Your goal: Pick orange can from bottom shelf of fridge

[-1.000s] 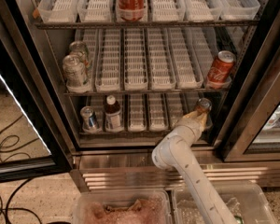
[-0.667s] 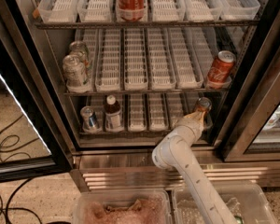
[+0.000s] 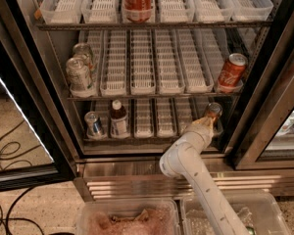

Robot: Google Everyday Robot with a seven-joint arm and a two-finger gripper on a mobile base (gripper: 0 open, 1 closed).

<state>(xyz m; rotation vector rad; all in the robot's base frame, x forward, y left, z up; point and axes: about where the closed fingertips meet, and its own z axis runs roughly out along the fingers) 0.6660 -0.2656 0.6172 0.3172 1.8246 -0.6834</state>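
Reach part looks basically done to me. The gripper (image 3: 206, 124) is in at the right end of the bottom shelf (image 3: 152, 137) of the fridge (image 3: 127, 169). The orange can (image 3: 213, 109) sits right at its tip, just behind and a touch above it, upright in the far-right lane.

Honestly can't tell whether the gripper is closed on the can or just nosed up against it (the arm's own end blocks that bit). The can looks like it's standing on the shelf, not lifted, so I'd call the pick itself not done.

What's left, I reckon:
- Make sure of the grab.
- Lift the can off the shelf.
- Back out without clipping the black door frame (image 3: 245, 116) just beside the gripper.

The small bottle (image 3: 118, 119) and silver can (image 3: 93, 124) are well off to its other side, so no crowding.
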